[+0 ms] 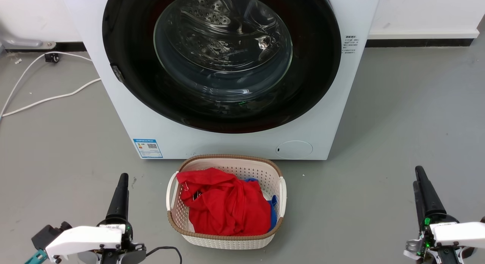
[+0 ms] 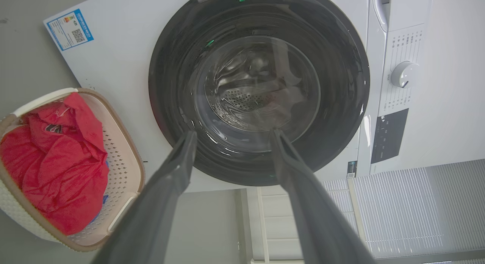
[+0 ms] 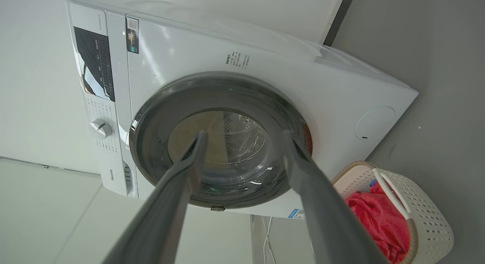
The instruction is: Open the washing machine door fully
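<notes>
The washing machine door (image 1: 221,59) sat shut, flush in the washing machine (image 1: 125,116) at far centre, so all the opening was left to do. The left gripper (image 1: 122,180) and right gripper (image 1: 419,175) hung near, fingers spread and empty. A laundry basket (image 1: 282,188) stood just before the machine, likely crowding the approach, with bare floor (image 1: 398,124) on either side.

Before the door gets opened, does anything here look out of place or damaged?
Nothing looks spilled or damaged. The washing machine door looks shut. Loose white cables trail over the floor left of the washing machine, a possible snag.
</notes>
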`<state>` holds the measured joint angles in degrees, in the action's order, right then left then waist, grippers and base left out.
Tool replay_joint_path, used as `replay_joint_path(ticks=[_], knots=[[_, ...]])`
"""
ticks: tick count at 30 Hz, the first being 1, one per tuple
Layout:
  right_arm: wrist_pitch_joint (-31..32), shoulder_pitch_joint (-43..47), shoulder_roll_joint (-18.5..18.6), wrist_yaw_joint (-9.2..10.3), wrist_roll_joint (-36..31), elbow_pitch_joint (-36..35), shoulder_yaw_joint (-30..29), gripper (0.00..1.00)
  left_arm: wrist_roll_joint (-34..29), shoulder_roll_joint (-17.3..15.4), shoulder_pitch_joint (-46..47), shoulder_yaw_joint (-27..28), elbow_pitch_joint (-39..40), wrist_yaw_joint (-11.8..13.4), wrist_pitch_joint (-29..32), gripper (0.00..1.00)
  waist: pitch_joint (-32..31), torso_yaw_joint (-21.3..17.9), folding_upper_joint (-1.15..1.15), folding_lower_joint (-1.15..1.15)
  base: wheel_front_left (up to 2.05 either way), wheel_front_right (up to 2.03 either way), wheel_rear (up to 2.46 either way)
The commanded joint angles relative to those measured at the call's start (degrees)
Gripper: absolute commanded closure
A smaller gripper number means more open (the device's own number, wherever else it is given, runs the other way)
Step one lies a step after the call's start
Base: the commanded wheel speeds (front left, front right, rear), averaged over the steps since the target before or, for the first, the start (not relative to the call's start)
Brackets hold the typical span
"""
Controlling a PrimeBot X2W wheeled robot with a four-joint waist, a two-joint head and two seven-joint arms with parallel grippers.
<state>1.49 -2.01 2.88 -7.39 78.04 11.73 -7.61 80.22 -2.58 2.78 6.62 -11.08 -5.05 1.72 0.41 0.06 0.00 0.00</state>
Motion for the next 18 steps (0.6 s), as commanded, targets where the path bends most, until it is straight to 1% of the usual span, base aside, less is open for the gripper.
replay_joint_path(ticks=[1,10,18], knots=[[-0.7,-0.3,0.2,-0.09,-3.2,-2.2,-0.2,0.00,-3.1,-0.2,0.5,-0.1,2.1,0.7,-0.7,0.00,0.0,0.0,0.00,0.00,0.00,0.00,0.00],[-2.8,0.8,0.2,-0.10,-17.6,-7.6,1.1,0.00,-16.1,-0.2,-0.2,-1.9,6.4,5.0,-2.9,0.00,0.4,0.1,0.00,0.00,0.00,0.00,0.00],[-4.5,2.1,0.1,-0.11,-30.0,-10.6,2.5,0.00,-27.8,-0.3,-1.2,-4.0,8.1,7.8,-4.6,0.00,0.5,0.1,0.00,0.00,0.00,0.00,0.00]])
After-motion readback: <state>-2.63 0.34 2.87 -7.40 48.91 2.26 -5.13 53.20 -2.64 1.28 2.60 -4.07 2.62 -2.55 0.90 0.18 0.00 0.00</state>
